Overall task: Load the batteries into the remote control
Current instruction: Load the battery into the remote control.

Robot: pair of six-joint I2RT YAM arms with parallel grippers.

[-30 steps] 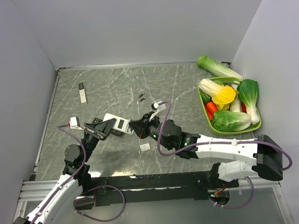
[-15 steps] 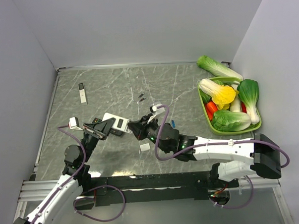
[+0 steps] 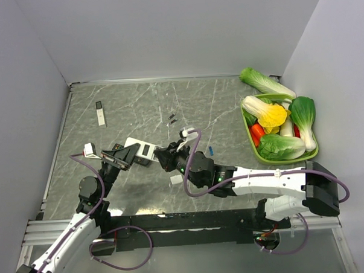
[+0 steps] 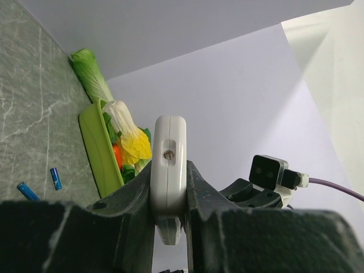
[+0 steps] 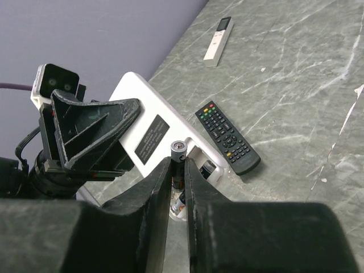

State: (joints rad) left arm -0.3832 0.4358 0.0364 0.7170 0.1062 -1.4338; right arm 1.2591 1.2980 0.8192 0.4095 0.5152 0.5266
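Observation:
My left gripper (image 3: 127,154) is shut on a white remote (image 3: 141,149) and holds it off the table, back side up, with its battery bay open (image 5: 219,156). In the left wrist view the remote (image 4: 168,165) stands edge-on between the jaws of the left gripper (image 4: 168,187). My right gripper (image 3: 165,156) is shut on a black battery (image 5: 179,149), held upright just over the bay in the right wrist view, where the gripper (image 5: 177,170) sits low. Another battery (image 5: 207,168) lies in the bay. Two blue batteries (image 4: 55,178) lie on the table, and two dark ones (image 3: 172,118) lie farther back.
A black remote (image 5: 227,136) lies on the table beside the white one. A slim white remote (image 3: 100,113) lies at the far left. A small white cover (image 3: 176,179) lies near the front. A green tray (image 3: 249,133) of vegetables stands at the right.
My right gripper has barely moved with the battery, still at the remote's open bay. A blue battery on the table behind it has come into view. The left arm has held still.

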